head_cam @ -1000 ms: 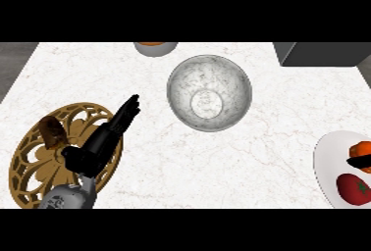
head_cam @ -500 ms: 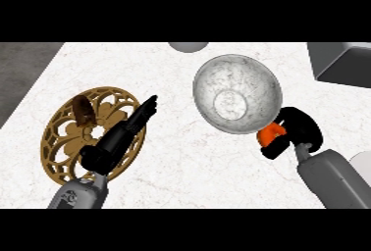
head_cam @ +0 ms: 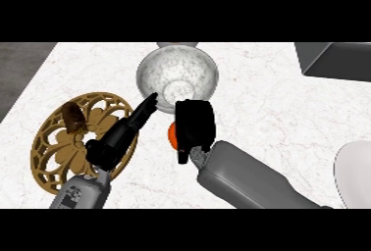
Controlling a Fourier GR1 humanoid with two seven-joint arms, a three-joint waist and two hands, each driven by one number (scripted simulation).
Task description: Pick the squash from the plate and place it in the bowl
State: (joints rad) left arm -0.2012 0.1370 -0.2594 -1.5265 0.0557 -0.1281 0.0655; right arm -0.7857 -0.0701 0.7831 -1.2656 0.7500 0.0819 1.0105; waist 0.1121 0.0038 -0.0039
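My right hand is curled round an orange squash, of which only a sliver shows at the hand's left side. It hovers just below the near rim of the marbled grey bowl at top centre. My left hand lies with straight fingers pointing up toward the bowl, over the right edge of a gold openwork trivet. The white plate shows only as a sliver at the right edge.
A small brown item lies on the trivet's upper part. A dark grey box stands at the top right corner. The counter's left edge meets a dark floor at top left.
My right hand has carried the squash leftward, from the bowl's right side to just below its near rim. The view has shifted, so more of the plate shows at the right edge.
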